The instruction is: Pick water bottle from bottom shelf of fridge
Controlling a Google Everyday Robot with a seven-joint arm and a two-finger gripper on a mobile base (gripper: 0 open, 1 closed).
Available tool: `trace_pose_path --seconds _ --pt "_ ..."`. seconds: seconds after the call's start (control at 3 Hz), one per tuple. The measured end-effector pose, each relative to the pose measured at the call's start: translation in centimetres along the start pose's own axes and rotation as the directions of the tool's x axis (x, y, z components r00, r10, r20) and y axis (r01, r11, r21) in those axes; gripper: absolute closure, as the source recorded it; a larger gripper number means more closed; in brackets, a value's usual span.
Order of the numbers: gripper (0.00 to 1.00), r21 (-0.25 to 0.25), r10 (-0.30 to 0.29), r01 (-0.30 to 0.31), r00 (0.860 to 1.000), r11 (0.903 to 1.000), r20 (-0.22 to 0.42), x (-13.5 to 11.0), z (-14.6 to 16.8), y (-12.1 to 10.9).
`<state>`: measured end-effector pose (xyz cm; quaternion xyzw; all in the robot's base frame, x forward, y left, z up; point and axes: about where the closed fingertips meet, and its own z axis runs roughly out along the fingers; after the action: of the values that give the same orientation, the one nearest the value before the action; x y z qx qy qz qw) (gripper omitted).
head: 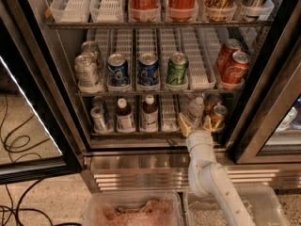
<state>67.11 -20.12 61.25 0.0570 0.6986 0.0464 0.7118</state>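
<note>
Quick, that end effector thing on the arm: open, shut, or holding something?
End effector: open, straddling the water bottle at the bottom shelf, not gripping it yet.

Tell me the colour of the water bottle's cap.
White, in the camera view; the water bottle stands on the bottom shelf, the gripper at its base.

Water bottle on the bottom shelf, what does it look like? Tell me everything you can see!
The small clear plastic water bottle has a white cap and a pale label. It stands upright on the narrow wire bottom shelf, towards the right, beside a golden can. The gripper sits just in front, its tan fingers open either side of the base; I cannot tell if they touch.
</note>
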Motion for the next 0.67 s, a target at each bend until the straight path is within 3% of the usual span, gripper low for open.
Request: trace_pose_path --seconds 0.33,0.67 --pt "0.26 -0.016 -0.01 0.01 1.0 0.9998 0.01 -0.53 0.52 0.61" --pt "0.31 -0.025 -0.015 0.015 0.999 0.9996 0.029 -1.49 1.17 1.38"
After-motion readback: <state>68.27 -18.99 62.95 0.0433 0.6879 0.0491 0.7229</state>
